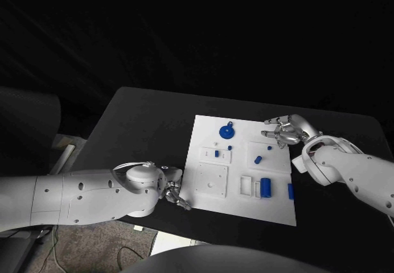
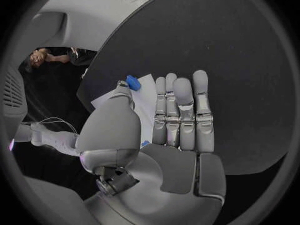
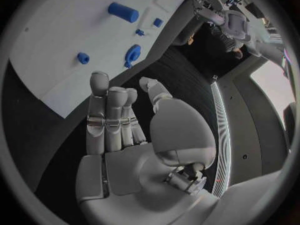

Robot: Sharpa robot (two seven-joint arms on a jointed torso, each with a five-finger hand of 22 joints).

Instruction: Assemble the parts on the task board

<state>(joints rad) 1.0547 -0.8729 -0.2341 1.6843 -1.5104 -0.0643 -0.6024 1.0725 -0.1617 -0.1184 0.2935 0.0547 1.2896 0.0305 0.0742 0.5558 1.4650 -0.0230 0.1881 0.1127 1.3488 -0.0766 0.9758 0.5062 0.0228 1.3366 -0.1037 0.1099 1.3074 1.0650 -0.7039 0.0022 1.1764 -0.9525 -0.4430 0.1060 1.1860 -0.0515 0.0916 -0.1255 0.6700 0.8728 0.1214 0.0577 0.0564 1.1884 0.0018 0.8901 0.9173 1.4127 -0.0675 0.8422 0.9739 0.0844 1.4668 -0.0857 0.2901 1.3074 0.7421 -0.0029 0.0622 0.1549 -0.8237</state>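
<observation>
The board (image 1: pixel 246 193) lies mid-table, its long axis running away from the robot; a blue cylinder (image 1: pixel 265 185) lies on it lengthwise. Left hand (image 1: pixel 174 193) at the board's near-left corner and right hand (image 1: pixel 283 132) at its far-right edge both hold nothing, fingers extended.

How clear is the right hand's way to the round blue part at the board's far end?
Probably clear. The right hand hovers empty over the task board's far right edge, and nothing stands between it and the round blue part.
</observation>
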